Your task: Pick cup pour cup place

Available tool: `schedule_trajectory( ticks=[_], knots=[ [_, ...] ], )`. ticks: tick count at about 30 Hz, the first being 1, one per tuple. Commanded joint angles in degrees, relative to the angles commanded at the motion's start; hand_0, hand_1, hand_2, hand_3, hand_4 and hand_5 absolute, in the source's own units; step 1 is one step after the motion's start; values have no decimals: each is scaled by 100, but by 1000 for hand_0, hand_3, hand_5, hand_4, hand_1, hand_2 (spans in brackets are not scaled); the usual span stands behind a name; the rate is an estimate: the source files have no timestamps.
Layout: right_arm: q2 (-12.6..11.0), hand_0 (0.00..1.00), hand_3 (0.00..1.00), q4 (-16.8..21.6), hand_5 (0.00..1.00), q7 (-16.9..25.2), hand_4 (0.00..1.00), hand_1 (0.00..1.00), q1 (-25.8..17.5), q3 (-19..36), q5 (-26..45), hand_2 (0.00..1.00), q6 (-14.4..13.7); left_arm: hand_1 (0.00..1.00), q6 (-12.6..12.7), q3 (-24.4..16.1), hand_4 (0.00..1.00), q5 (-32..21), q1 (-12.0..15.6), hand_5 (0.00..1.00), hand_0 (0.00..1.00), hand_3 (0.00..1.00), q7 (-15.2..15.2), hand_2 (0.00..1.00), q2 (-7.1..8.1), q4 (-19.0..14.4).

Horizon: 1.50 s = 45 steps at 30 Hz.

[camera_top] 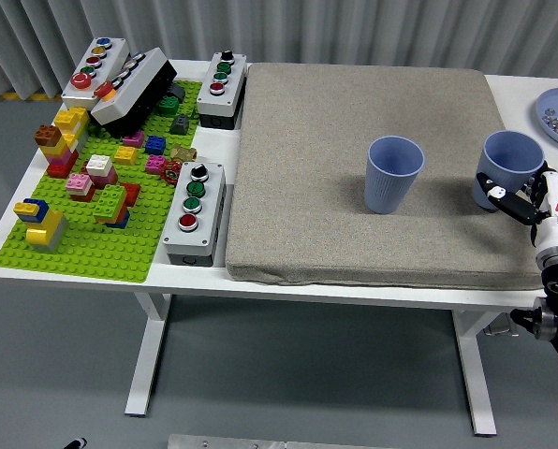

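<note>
Blue cup (pixel 510 164) clamped in right hand (pixel 522 198) near mat's (pixel 307 168) right edge, second cup (pixel 392 174) apart at center

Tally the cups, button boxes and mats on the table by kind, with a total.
Blue cups: 2, one free on the mat, one held by the right robot hand at
Button boxes: 4
Grey mat: 1
Total: 7
</note>
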Motion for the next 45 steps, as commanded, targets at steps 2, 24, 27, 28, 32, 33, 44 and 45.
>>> schedule_trajectory(
  ticks=[2,24,27,28,32,33,44,45],
  knots=[
    [9,791,602,-34,267,-5,703,654,13,-28,-18,559,-43,784,2,2,572,-2,-2,998,826,761,-1,836,-1,0],
    [32,854,814,-140,292,69,723,777,-10,-11,117,723,245,784,1,21,572,5,13,998,825,761,-5,835,2,0],
    [32,854,814,-146,292,69,723,777,-7,-11,117,723,238,784,4,19,572,3,14,998,825,761,-7,835,1,0],
    [33,854,814,-150,292,65,723,777,-5,-11,116,723,237,784,6,13,572,7,13,998,825,761,-8,835,0,0],
    [36,854,814,-159,289,67,722,775,-7,3,105,724,250,784,6,9,572,10,14,998,826,761,-11,835,-1,0],
    [36,854,814,-160,289,76,722,775,-7,8,102,724,255,784,6,7,572,12,14,998,826,761,-11,835,-2,0],
    [11,881,882,-143,343,-16,779,825,5,101,34,846,400,784,5,-10,572,27,3,998,825,761,-10,835,-3,0],
    [11,881,882,-144,343,-19,779,825,5,102,34,846,406,784,5,-10,572,27,3,998,825,761,-10,835,-3,0]
  ],
)
